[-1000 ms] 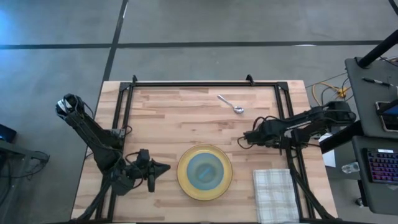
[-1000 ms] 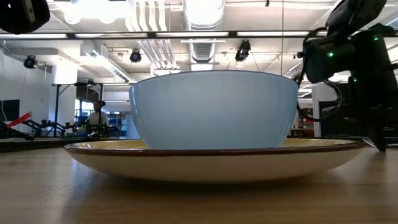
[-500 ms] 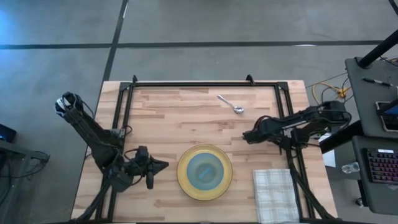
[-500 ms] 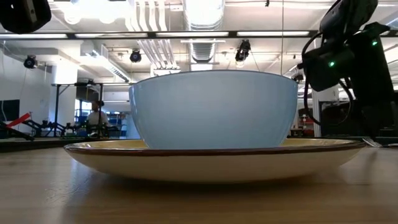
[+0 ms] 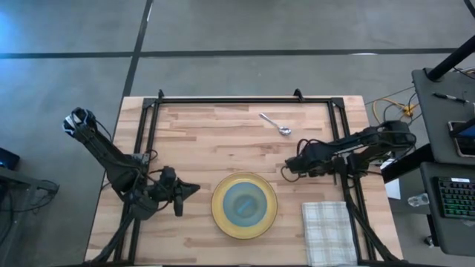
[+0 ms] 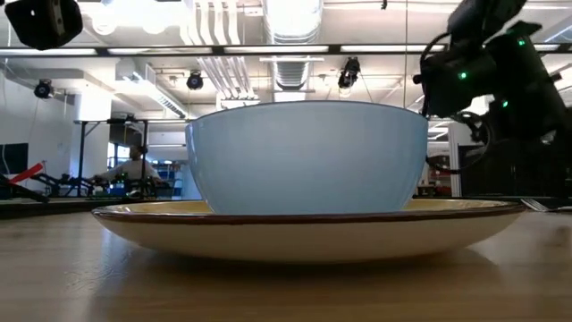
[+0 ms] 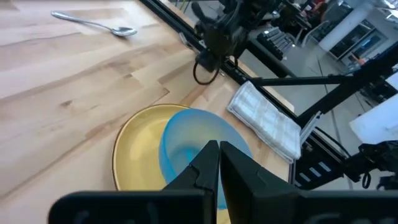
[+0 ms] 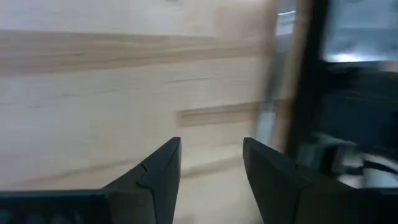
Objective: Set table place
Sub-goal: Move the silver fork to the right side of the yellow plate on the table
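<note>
The spoon (image 5: pixel 275 124) lies alone on the far middle of the desk (image 5: pixel 208 141), its long axis slanting from a far-left handle to a near-right bowl end. Well nearer, the blue bowl (image 5: pixel 243 202) sits on the yellow plate (image 5: pixel 223 219) at the near middle and the checked napkin (image 5: pixel 329 233) lies at the near right; a silver utensil, likely the fork, shows by the right rail, under the right arm. The right gripper (image 5: pixel 285 170), jaws partly open and empty, hovers by the right rail, well to the near right of the spoon, and looks the better placed to take it. The left gripper (image 5: pixel 197 189), jaws pressed together and empty, waits left of the plate.
</note>
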You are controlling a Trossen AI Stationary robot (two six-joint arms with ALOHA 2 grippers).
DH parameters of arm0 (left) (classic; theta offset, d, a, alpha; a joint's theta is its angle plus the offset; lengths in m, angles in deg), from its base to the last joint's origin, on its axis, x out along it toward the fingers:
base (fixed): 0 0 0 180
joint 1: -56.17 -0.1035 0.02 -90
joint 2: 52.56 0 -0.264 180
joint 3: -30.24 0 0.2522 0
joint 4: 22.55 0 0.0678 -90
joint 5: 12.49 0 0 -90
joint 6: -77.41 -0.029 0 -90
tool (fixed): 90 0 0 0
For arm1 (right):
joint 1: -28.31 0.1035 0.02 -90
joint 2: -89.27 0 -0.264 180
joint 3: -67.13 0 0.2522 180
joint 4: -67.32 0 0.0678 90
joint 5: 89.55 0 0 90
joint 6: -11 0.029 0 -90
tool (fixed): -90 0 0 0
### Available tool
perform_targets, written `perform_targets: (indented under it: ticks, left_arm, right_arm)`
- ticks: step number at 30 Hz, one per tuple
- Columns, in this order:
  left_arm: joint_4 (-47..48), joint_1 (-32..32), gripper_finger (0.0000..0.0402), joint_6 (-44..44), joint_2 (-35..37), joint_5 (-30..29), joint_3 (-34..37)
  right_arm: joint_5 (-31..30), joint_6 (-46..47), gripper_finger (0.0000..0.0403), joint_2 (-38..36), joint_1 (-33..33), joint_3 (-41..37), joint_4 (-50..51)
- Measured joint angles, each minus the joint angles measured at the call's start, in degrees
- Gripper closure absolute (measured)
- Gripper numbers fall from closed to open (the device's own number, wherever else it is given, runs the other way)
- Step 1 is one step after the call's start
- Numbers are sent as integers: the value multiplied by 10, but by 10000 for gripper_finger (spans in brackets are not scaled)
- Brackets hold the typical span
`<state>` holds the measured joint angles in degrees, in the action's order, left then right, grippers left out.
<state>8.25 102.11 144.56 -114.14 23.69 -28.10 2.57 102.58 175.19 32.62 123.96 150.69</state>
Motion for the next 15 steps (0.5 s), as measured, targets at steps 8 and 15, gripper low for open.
perform_targets:
  ticks: [8, 15]
  left_arm:
    - [7, -15, 402, 0, -6, 24, 0]
    - [16, -27, 402, 0, -5, 30, 0]
  right_arm:
    - [-24, -19, 238, -4, 5, 83, 143]
    - [-21, -57, 260, -4, -38, 83, 153]
